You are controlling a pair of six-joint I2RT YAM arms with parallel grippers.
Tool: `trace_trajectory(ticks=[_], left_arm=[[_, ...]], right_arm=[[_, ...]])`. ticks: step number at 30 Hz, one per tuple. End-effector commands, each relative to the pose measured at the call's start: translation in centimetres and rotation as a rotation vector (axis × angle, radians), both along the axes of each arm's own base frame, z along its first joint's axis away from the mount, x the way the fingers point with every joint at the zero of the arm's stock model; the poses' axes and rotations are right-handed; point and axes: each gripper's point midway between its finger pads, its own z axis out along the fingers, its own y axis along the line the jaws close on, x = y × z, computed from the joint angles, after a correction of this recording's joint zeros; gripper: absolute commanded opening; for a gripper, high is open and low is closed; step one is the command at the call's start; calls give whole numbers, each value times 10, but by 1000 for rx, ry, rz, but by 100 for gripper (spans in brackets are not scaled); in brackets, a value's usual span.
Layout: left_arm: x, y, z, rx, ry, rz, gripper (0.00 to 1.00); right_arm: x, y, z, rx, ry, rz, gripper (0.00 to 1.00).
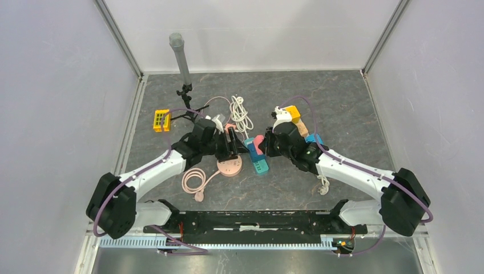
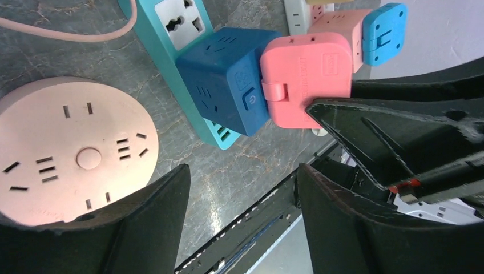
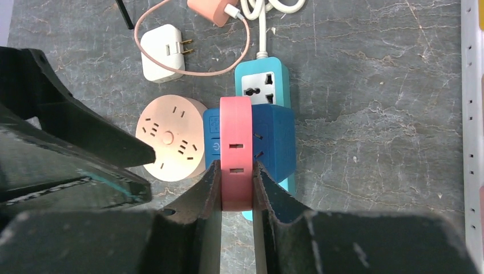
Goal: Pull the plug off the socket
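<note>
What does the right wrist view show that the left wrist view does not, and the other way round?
Only the right wrist view shows both right jaws pressed on opposite sides of the pink plug, and a white adapter with bare prongs. Only the left wrist view shows the gap between the left jaws, open with nothing in it, and a light blue adapter. Both show the pink plug, the dark blue cube it sits against, the teal power strip and the round pink socket.
</note>
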Motion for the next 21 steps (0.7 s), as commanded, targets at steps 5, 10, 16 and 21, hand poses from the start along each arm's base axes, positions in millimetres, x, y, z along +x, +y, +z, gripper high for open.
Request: trace_trajectory(ticks=[5,10,16,21], left_arm=[[20,-28,-5,-102,-4,24,67],[32,-38,-14,-94,3,6,67],[34,-44,-27,-86,36,-12,62],[25,-29,-57,10,65,-8,52]], right_arm=[[-9,0,1,-67,-33,96,34],[0,-4,4,-139,-64,91,43],[14,-5,15,-192,-108,81,42],[19,3,18,-178,-140,104,16]])
